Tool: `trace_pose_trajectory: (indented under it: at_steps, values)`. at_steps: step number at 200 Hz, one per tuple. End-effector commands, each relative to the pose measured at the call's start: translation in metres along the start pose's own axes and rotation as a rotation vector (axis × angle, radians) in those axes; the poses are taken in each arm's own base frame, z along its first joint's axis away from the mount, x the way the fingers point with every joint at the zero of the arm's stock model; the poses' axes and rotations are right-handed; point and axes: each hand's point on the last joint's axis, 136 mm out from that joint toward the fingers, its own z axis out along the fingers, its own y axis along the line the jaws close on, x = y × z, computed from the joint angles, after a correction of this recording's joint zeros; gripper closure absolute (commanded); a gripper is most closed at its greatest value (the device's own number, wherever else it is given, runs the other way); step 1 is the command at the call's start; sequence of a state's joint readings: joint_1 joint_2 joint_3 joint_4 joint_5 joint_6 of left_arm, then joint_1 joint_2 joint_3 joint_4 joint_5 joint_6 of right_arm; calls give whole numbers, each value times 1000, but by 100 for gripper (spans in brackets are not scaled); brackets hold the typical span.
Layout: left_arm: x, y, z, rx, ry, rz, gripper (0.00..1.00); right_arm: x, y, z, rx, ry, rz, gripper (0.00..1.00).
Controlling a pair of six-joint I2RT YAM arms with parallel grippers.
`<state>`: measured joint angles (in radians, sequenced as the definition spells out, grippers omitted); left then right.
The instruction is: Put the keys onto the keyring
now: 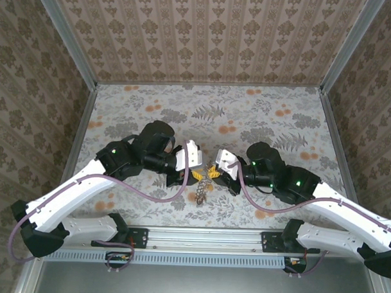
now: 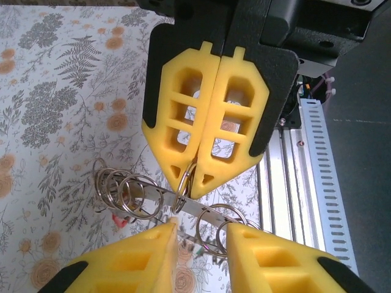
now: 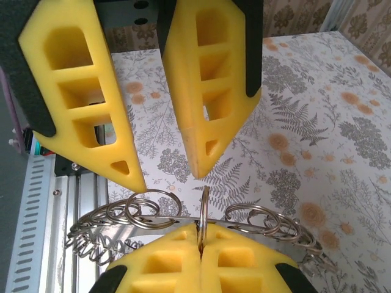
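Left wrist view: right gripper [image 2: 197, 179] is clamped on one upright ring of the keyring [image 2: 153, 196]. The remaining linked silver rings spread to both sides at its tips, above the floral tablecloth [image 2: 55, 91]. Left gripper [image 2: 200, 229] is parted – fingertips just beside the rings, contact indeterminate. An aluminium rail [image 2: 281, 189] runs alongside.

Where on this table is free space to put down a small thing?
Free: the far strip of the floral tablecloth along the patterned back wall, including both far corners. Crowded: the near centre by the aluminium rail, where the left gripper and the right gripper meet at the silver metal keyring bunch.
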<state>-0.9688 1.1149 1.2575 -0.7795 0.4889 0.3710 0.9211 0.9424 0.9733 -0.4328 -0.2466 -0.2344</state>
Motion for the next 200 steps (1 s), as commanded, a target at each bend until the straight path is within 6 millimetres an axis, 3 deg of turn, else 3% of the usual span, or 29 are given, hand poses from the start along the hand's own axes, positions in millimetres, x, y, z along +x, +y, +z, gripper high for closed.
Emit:
trace_pose_trajectory:
  at_steps: [1, 84, 144, 163, 191, 200]
  values:
    - [-6, -3, -4, 4, -3, 38, 71, -21, 3, -7, -17, -48, -24, 100]
    - [-16, 3, -6, -6, -44, 58, 61, -22, 12, -5, -71, -50, -16, 100]
    - [-21, 4, 8, 45, -67, 57, 62, -25, 15, -4, -91, -69, -18, 100]
    - [-20, 4, 13, 62, -62, 50, 68, -26, 14, -7, -83, -77, -21, 100]
    - [-19, 1, 12, 72, -86, 42, 99, -27, 14, -11, -72, -91, -24, 100]
    - [-19, -1, 10, 73, -98, 38, 100, -26, 14, -12, -70, -95, -24, 100]
